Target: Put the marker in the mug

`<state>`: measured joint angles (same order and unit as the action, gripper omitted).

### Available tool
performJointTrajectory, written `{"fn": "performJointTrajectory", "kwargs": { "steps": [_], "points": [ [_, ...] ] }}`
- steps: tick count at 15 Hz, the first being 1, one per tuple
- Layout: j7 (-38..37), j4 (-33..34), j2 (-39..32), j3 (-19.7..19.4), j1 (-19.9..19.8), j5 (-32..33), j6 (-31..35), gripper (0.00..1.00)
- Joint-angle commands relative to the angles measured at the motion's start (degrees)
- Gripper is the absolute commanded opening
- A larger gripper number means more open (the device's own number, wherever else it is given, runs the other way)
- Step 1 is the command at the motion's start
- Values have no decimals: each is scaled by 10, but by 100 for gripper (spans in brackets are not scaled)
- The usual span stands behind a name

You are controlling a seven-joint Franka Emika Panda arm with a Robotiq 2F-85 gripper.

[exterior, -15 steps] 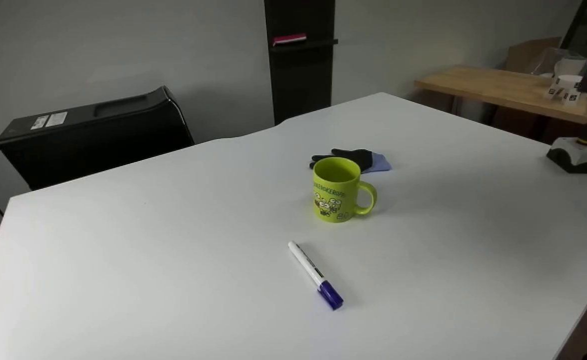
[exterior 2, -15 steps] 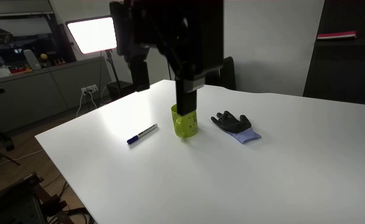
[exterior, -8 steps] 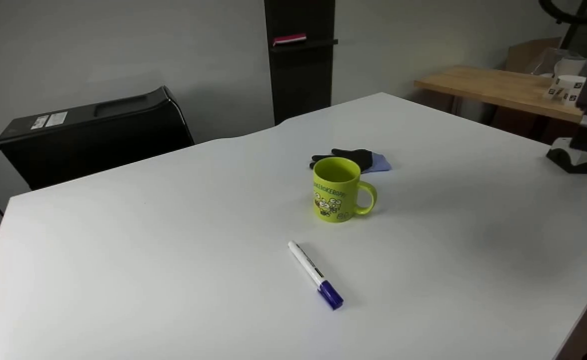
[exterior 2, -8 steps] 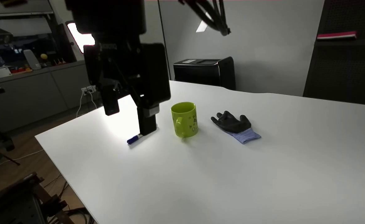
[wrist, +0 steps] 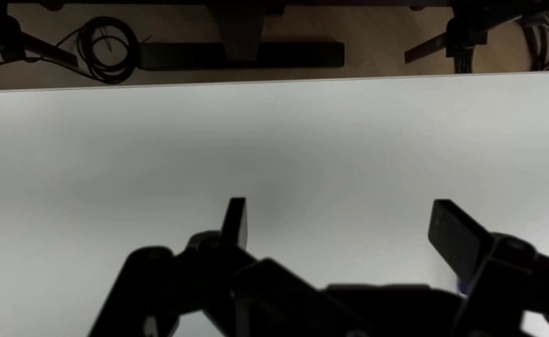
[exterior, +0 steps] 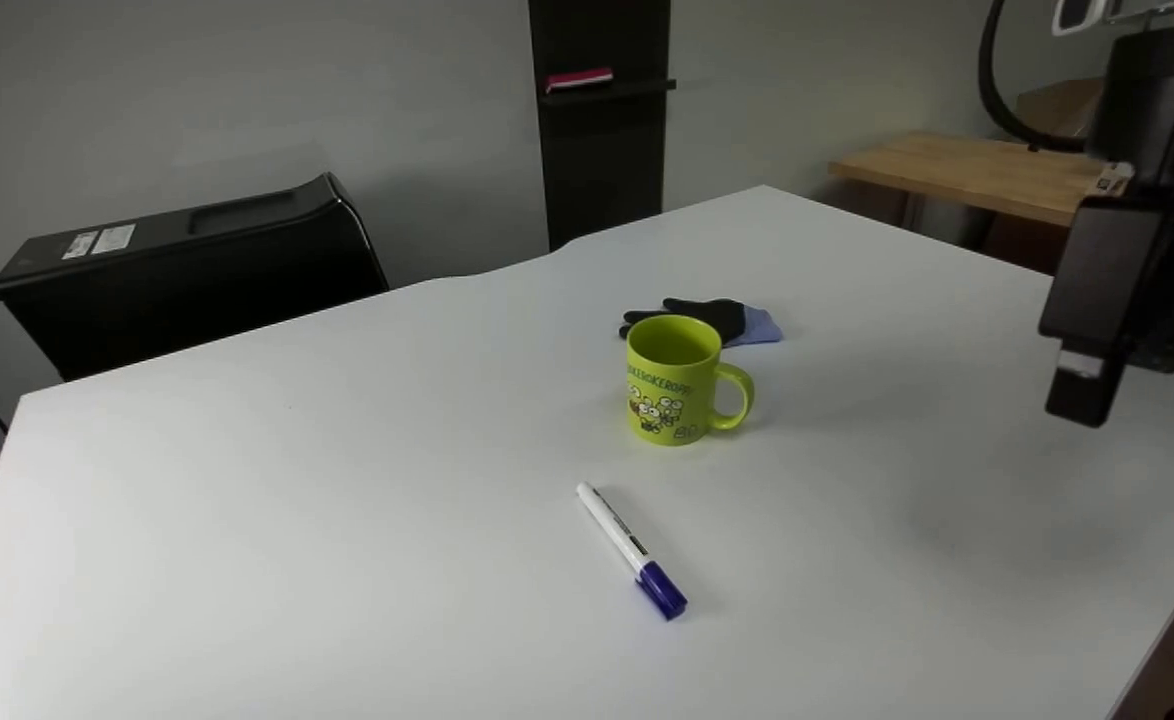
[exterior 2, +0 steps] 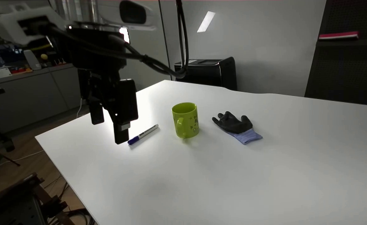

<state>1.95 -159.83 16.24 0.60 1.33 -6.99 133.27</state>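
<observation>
The marker, white with a blue-purple cap, lies flat on the white table in both exterior views [exterior: 609, 525] [exterior 2: 147, 132]. In the wrist view only a bit of its cap [wrist: 463, 286] shows behind a finger. The lime green mug stands upright beside it in both exterior views [exterior: 659, 385] [exterior 2: 189, 123], and it is out of the wrist view. My gripper is open and empty in the wrist view [wrist: 340, 206]. It hangs above the table, off to the cap side of the marker, in an exterior view [exterior 2: 109, 126]. A dark finger [exterior: 1085, 385] shows at the right of an exterior view.
A black glove with a blue cuff [exterior: 712, 318] lies behind the mug; it also shows in an exterior view [exterior 2: 236, 125]. A black box [exterior: 197, 270] stands beyond the table edge. The white table [wrist: 274, 140] ends at a near edge in the wrist view.
My gripper has come down and moved left in both exterior views, entering at the right edge in one of them. It has moved past the mug. The marker and mug have not moved.
</observation>
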Motion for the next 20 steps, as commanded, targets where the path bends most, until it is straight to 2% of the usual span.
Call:
{"fn": "performJointTrajectory", "kwargs": {
  "steps": [1,4,7,13,17,20],
  "points": [
    [-43,0,-49,30,35,-37,58,100],
    [-51,0,-84,52,64,-78,103,100],
    [-50,0,-125,72,89,-130,179,100],
    [-54,0,-214,113,113,-197,326,100],
    [-87,2,-271,137,111,-184,413,100],
    [-132,17,-311,130,121,-149,446,100]
  ]
}}
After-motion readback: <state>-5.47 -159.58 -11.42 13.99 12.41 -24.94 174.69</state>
